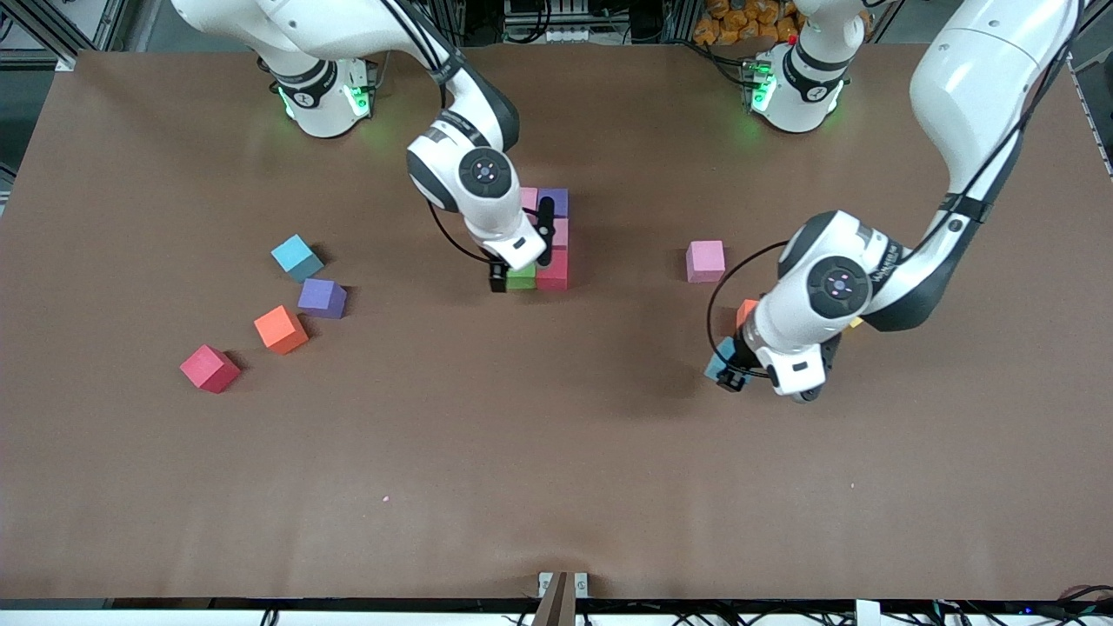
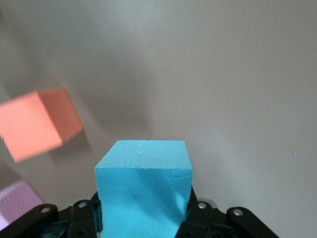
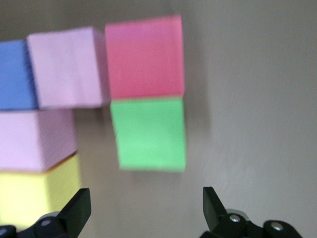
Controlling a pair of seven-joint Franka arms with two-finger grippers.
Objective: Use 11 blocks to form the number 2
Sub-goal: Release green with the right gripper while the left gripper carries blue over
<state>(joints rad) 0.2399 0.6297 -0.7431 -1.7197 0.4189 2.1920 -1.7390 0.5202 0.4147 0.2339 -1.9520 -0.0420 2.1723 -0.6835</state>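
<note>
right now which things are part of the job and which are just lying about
Job: started number; blue block in left gripper; open right gripper over green block; loose blocks.
Lying about: bracket at table's edge nearest camera.

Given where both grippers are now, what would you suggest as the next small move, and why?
Probably the right gripper should lift clear of the number 2: its fingers are open, and the green block lies free beside the red one. The left gripper is shut on a light blue block, which could go there next.
</note>
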